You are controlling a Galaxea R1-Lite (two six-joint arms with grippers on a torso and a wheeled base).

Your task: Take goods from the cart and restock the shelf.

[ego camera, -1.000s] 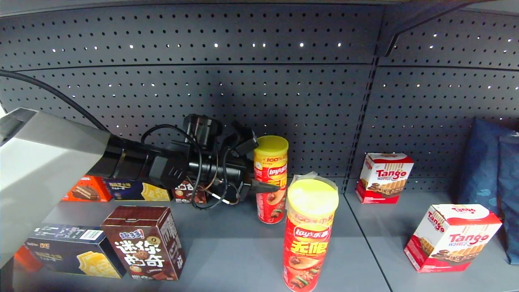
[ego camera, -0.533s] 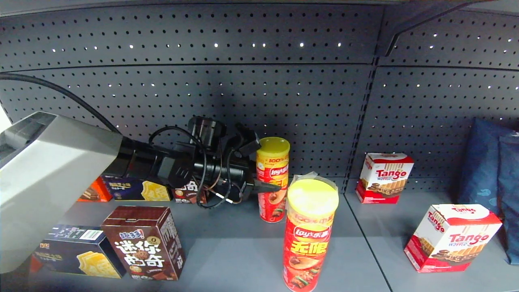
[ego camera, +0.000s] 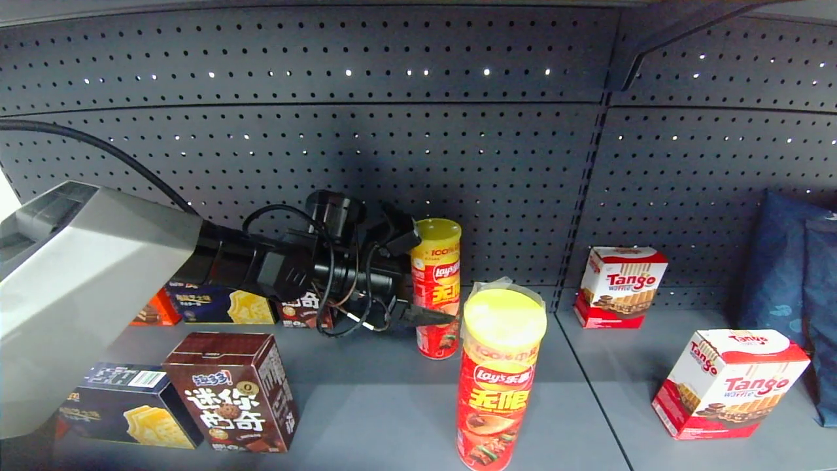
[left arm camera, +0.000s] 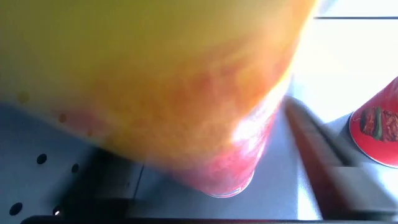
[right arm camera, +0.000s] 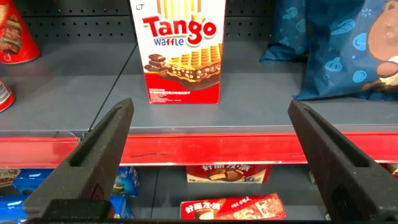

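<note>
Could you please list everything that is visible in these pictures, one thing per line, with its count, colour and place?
shelf: one, grey, under all the goods.
pegboard: one, dark grey, behind the shelf.
chip cans: two, red with yellow lids, centre; one front, one rear.
wafer boxes: two, red and white, right; one front, one rear.
biscuit boxes: two, brown, left; one front, one rear and partly hidden.
cracker boxes: two, dark, left; one front, one rear.
orange box: one, orange, rear left.
bags: two, blue, far right.
left gripper: one, black, opening at the rear chip can.
right gripper: one, black, open, before the shelf edge.
</note>
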